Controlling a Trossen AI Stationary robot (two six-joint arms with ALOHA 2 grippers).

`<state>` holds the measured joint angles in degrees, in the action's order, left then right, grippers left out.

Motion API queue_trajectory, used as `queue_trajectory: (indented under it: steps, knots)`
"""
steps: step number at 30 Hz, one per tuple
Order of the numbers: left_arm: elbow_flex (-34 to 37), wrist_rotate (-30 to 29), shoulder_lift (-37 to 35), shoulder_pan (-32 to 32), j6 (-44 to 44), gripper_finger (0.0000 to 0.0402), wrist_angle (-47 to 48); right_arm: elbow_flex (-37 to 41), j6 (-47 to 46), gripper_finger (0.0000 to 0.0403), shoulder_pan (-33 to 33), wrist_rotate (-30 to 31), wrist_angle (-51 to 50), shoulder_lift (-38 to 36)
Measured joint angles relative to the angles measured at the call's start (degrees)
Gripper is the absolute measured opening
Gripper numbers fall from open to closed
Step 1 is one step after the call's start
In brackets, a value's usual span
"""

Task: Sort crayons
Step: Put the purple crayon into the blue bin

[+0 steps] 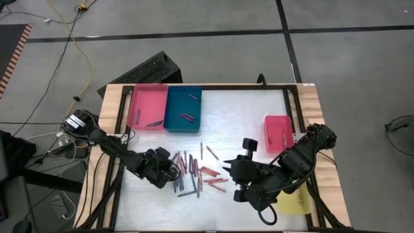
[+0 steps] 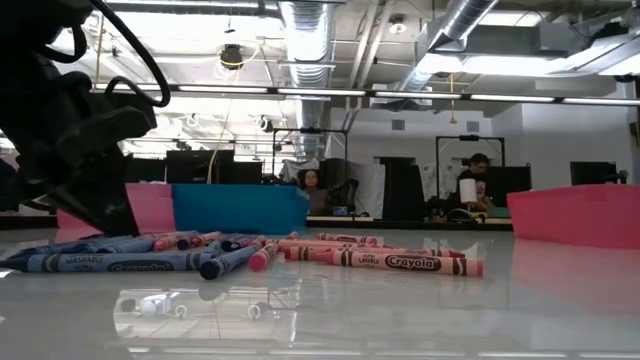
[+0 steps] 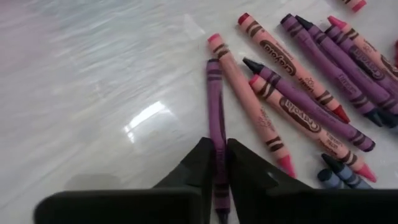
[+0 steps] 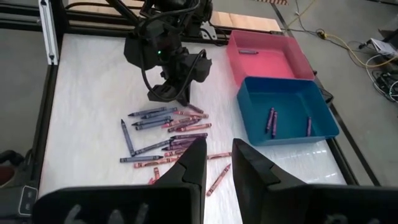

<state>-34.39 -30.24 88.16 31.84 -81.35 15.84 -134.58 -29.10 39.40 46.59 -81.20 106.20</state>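
Observation:
A loose pile of crayons [image 1: 200, 173], purple, pink, red and grey-blue, lies flat on the white table's middle. My left gripper [image 3: 219, 146] is low at the pile's left edge [image 1: 173, 171], shut on a purple crayon [image 3: 216, 106]. My right gripper [image 4: 216, 155] hangs raised over the pile's right side [image 1: 228, 163], its fingers apart with nothing between them. A few crayons lie in the blue tray [image 4: 286, 115] and a few in the pink tray [image 4: 264, 56]. My left gripper pinches the purple crayon near its near end [image 3: 217, 134] between its two fingers. The fingers slant down from the table's left side, and the crayon runs forward out of them. Its far end [image 3: 213, 65] lies on the table beside a pink crayon.
A pink tray [image 1: 147, 107] and a blue tray [image 1: 183, 109] stand side by side at the far left. Another pink tray [image 1: 279, 133] stands at the right edge and a yellow one [image 1: 292, 202] at the near right. People sit beyond the table in the low view.

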Motion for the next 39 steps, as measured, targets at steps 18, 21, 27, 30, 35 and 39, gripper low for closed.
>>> queue_trajectory:
  steps: [18, 21, 27, 30, 35, 39]
  knots:
    - [-1.4, -13.5, -12.9, 7.6, 10.9, 0.0007, -2.6, 21.0, -11.1, 0.0072, 1.5, 22.0, 12.4, 0.0]
    - [-1.4, -20.6, -15.6, 10.4, 13.9, 0.0007, -4.2, 28.3, -13.2, 0.0072, 1.3, 22.8, 21.8, 0.0]
    - [-1.4, -30.0, -18.5, 15.9, 23.2, 0.0007, -11.5, 43.2, -7.3, 0.0064, -0.7, 18.8, 54.6, 0.0]
    - [-1.4, -29.9, -18.6, 17.3, 31.0, 0.0007, -18.1, 49.5, 3.0, 0.0055, -2.6, 10.7, 75.2, 0.1]
    - [-1.4, -26.2, -18.6, 18.9, 45.9, 0.0007, -29.6, 56.2, 19.0, 0.0044, -6.0, -5.7, 102.1, 0.1]
    - [-1.4, -23.8, -18.6, 20.5, 58.4, 0.0007, -38.8, 56.9, 23.2, 0.0052, -7.9, -12.1, 105.5, 0.0]
